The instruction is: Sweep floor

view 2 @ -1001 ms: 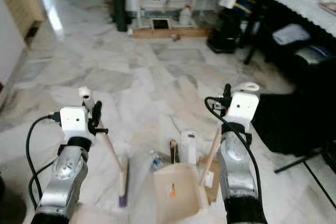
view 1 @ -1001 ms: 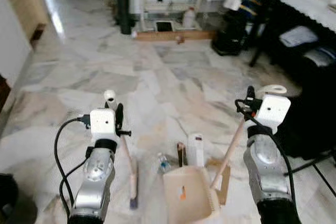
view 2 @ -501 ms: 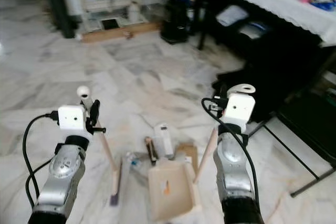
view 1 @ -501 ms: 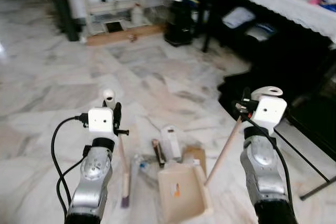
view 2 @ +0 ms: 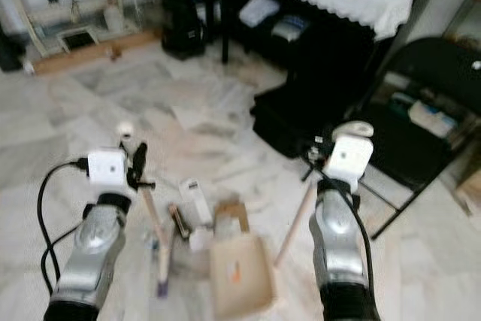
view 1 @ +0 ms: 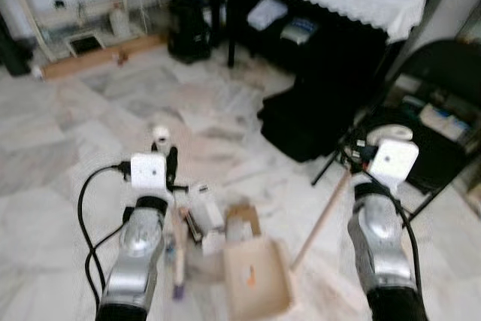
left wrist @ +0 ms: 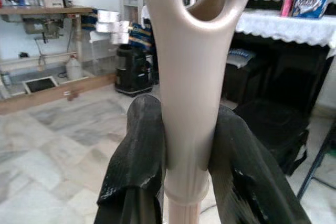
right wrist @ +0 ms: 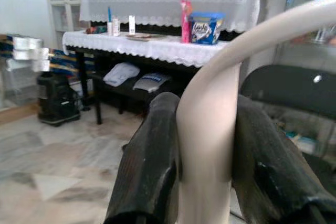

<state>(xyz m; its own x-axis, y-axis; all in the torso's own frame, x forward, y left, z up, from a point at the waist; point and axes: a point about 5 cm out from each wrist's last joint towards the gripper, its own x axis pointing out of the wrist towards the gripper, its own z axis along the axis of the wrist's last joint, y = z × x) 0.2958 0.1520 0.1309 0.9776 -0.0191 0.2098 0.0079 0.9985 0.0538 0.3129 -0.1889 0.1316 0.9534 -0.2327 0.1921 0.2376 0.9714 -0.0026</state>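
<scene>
On floor: dustpan (view 1: 255, 280) beside litter (view 1: 204, 212).
Left gripper (left wrist: 181, 145): pinching broom (left wrist: 189, 77).
Right gripper (right wrist: 205, 145): pinching dustpan handle (right wrist: 207, 129).
Change: view swung right; sweeping pending.

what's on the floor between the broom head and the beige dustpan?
In the left eye view, between the broom head and beige dustpan lie a white box and a dark flat piece, blurred.

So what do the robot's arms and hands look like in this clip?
Both arms are silver metal cylinders with black joints. Each wrist carries a white boxy camera block. The left hand and right hand each have two long, thick black fingers. A black cable loops beside the left arm; another runs along the right arm.
</scene>
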